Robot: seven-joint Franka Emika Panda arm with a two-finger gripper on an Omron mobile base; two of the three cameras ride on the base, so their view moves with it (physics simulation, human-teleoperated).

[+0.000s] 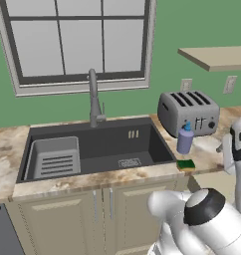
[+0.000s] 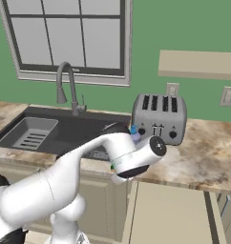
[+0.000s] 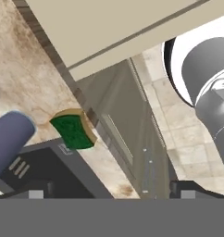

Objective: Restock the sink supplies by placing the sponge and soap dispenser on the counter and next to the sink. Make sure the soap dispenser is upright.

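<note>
Here the gripper (image 3: 109,193) hangs open near the sponge (image 3: 74,129).

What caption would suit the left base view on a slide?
Soap dispenser upright and sponge flat on the counter, right of the sink, before the toaster.

sponge (image 1: 185,164): yellow, dark green top | soap dispenser (image 1: 185,139): lavender, blue pump | desk (image 1: 5,149): beige-brown marbled | sink (image 1: 107,144): dark grey | toaster (image 1: 188,113): grey, black slots | wall (image 1: 192,25): green | cabinet doors (image 1: 62,219): cream
</note>
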